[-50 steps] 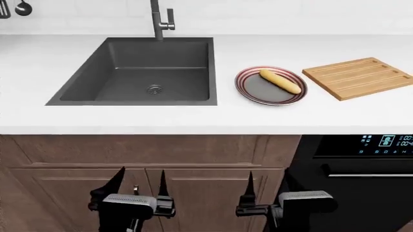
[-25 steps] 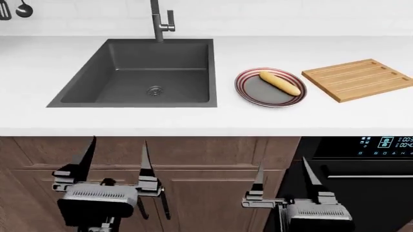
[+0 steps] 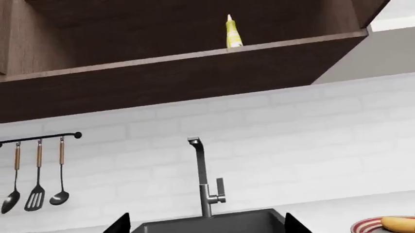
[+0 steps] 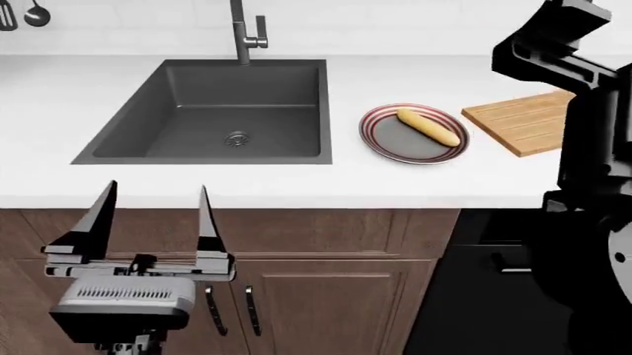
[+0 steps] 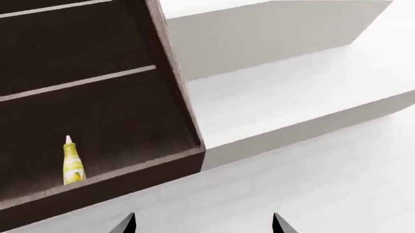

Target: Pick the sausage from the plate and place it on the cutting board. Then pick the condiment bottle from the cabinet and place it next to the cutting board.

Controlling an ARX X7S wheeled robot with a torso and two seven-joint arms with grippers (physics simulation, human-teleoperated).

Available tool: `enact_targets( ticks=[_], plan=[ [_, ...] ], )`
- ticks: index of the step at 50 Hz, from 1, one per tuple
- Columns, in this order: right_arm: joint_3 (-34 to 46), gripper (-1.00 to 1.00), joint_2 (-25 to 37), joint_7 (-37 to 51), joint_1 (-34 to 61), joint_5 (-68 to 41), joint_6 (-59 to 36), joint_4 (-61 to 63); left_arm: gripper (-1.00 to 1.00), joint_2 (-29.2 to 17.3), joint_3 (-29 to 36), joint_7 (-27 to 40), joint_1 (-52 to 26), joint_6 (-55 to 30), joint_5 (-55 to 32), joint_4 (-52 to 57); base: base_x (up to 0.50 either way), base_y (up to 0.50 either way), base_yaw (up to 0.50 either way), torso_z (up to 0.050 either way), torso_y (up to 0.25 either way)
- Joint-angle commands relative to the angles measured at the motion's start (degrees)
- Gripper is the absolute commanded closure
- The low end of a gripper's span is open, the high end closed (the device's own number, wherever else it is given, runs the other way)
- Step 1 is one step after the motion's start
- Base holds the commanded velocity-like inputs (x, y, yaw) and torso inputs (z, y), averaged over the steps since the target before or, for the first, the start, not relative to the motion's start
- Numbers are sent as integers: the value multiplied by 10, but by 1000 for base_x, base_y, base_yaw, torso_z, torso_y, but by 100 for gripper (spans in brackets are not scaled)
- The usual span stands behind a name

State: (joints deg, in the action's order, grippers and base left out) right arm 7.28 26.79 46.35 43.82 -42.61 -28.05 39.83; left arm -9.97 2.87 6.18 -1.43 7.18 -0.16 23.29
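Observation:
The sausage (image 4: 430,126) lies on the striped-rim plate (image 4: 380,145) on the counter right of the sink. It shows at the edge of the left wrist view (image 3: 399,223). The cutting board (image 4: 511,120) lies right of the plate, its right part hidden by my raised right arm (image 4: 593,103). The condiment bottle (image 3: 233,33) stands upright at the front edge of the open upper cabinet shelf, and also shows in the right wrist view (image 5: 73,164). My left gripper (image 4: 156,189) is open and empty at the counter's front edge. My right gripper (image 5: 203,223) is open and empty, facing the wall below the cabinet.
A dark sink (image 4: 217,111) with a faucet (image 4: 245,33) sits left of the plate. Utensils (image 3: 36,179) hang on a wall rail at the left. Brown cabinet doors (image 4: 326,296) and a black oven (image 4: 484,288) are below the counter.
My left gripper has risen to the counter's front edge. My right arm has swung up high at the right and now covers part of the cutting board.

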Motion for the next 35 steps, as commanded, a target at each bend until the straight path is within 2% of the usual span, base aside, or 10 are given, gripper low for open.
enact_targets(
  ticks=[1, 4, 8, 12, 19, 25, 29, 35],
  plan=[
    [30, -100, 82, 164, 139, -269, -314, 185, -100, -7, -5, 3, -58, -64, -16, 29, 0, 0, 0, 0, 0],
    [37, -100, 84, 150, 126, -271, -312, 171, -100, -10, -5, -1, -99, -110, -30, 42, 0, 0, 0, 0, 0],
    [37, -100, 94, 141, 144, -335, -325, 121, -100, -19, 4, -12, -142, -162, -36, 45, 0, 0, 0, 0, 0],
    [49, -100, 104, 143, 192, -416, -354, 54, -100, -34, 20, -38, -184, -224, -48, 36, 0, 0, 0, 0, 0],
    [79, -100, 111, 108, 301, -503, -404, -94, -100, -56, 30, -92, -307, -394, -114, 23, 0, 0, 0, 0, 0],
    [137, -100, 106, 43, 416, -501, -481, -241, -100, -67, 41, -121, -397, -468, -136, -27, 0, 0, 0, 0, 0],
    [178, -100, 100, -15, 482, -462, -520, -333, -100, -75, 53, -139, -444, -500, -142, -61, 0, 0, 0, 0, 0],
    [210, -100, 97, -66, 523, -445, -546, -385, -100, -83, 62, -145, -486, -529, -141, -81, 0, 0, 0, 0, 0]
  ],
)
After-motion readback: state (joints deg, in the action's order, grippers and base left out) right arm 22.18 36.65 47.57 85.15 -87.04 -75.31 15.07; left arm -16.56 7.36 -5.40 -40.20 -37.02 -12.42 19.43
